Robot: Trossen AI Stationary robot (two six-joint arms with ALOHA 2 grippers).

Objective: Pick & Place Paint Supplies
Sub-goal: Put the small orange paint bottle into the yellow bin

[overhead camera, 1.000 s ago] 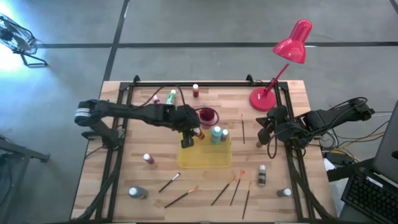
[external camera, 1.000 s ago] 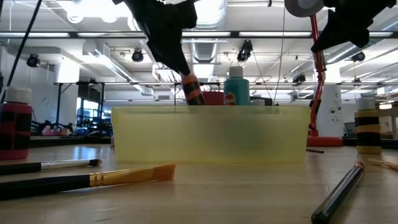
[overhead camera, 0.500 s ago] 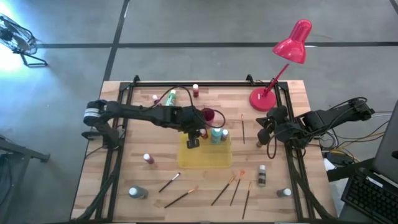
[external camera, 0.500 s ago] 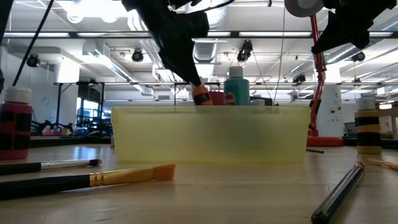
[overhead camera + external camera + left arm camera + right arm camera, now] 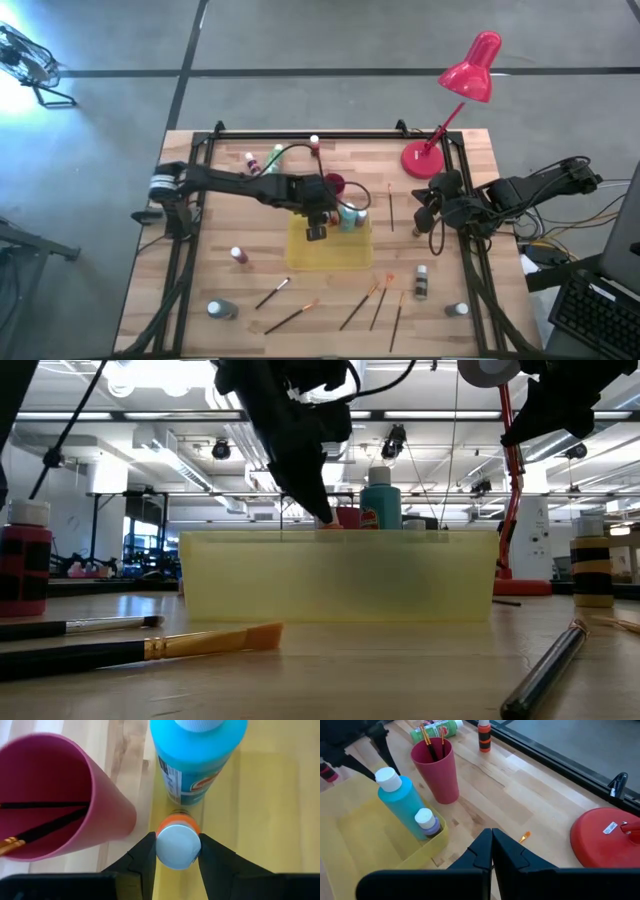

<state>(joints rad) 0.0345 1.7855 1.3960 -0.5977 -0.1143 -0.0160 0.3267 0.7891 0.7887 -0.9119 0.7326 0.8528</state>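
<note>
Left wrist view: left gripper (image 5: 177, 852) had fingers (image 5: 142, 857) pinched on small orange bottle (image 5: 178, 845), white cap up, over yellow tray (image 5: 270, 810). Just past it stood light blue bottle (image 5: 197, 757) in tray, magenta cup (image 5: 60, 795) beside on tabletop (image 5: 125, 750). Right gripper (image 5: 428, 212) parked at right edge, fingers closed, empty.

Two dark jointed arms, pale band near left arm (image 5: 164, 184) base, black cables trailing.

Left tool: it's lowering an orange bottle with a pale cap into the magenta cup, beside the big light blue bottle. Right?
Not the cup. The left wrist view shows the left tool holding the orange bottle over the yellow tray, beside the light blue bottle; the magenta cup stands alongside.
</note>
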